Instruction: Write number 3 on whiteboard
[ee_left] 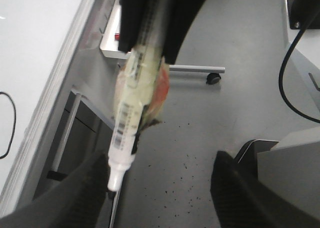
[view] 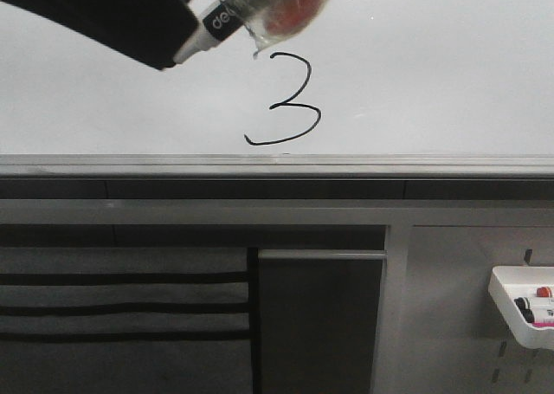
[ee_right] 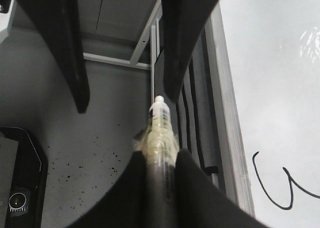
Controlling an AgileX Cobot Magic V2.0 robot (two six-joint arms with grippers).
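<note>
The whiteboard (view: 433, 74) bears a thin black number 3 (view: 290, 100) just above its grey ledge (view: 277, 164). Part of the stroke shows in the right wrist view (ee_right: 272, 188) and in the left wrist view (ee_left: 10, 123). My right gripper (ee_right: 160, 160) is shut on a tape-wrapped marker (ee_right: 160, 133), which is held off the board up and left of the 3 (view: 260, 4). My left gripper (ee_left: 160, 198) is open. The marker's white tip (ee_left: 116, 175) lies between its fingers, close to one finger (ee_left: 75, 198).
A white tray (view: 519, 307) with markers hangs on the grey slotted panel at lower right. Below the ledge are dark shelves. The wrist views show speckled grey floor, a black cable (ee_left: 290, 72) and a caster wheel (ee_left: 213, 78).
</note>
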